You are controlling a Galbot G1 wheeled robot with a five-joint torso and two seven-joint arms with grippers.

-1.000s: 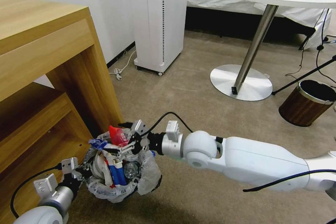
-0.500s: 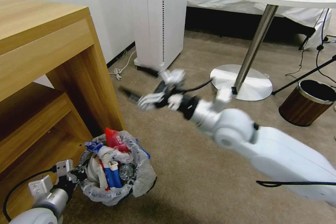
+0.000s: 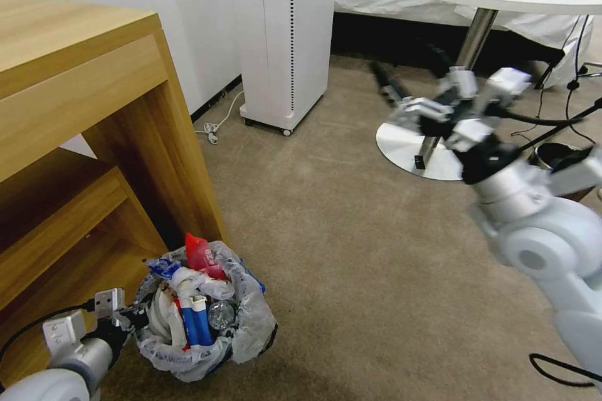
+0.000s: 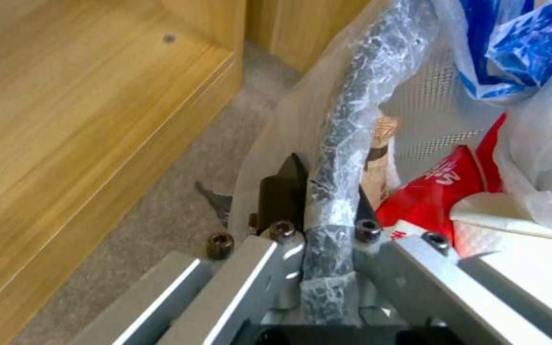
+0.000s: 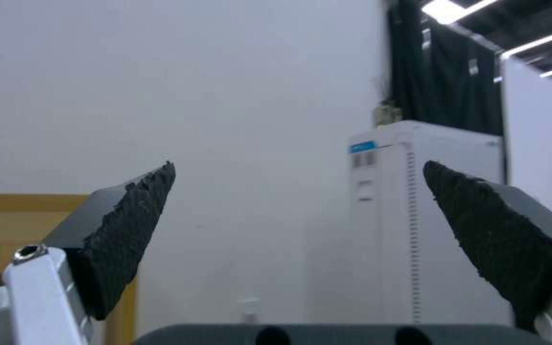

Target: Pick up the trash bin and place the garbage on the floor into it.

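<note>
Your left gripper (image 3: 128, 319) is low by the carpet (image 3: 351, 244), next to the wooden desk (image 3: 81, 113), and it's clamped on the rim of the trash bin (image 3: 254, 326). In the left wrist view the jaws are closed tight on the bag-wrapped rim (image 4: 346, 143), one finger outside the liner, one inside. The bin sits just beside the desk's side panel, upright as far as you can tell from the head view.

The garbage (image 3: 194, 301) is packed in the bin: red plastic wrapper (image 3: 199, 255) poking up at the back, blue-white wrappers (image 3: 194, 322) standing in the middle, a clear bottle (image 3: 221, 314) beside them. Left wrist view also shows a red-white carton (image 4: 432, 196) right inside the rim.

Your right gripper (image 3: 407, 97) is up in the air, well apart from the bin, over toward the round table's base (image 3: 401, 141). Right wrist view shows its jaws spread wide with nothing between them, pads (image 5: 129, 239) facing the white wall and the white appliance (image 5: 417, 215).
</note>
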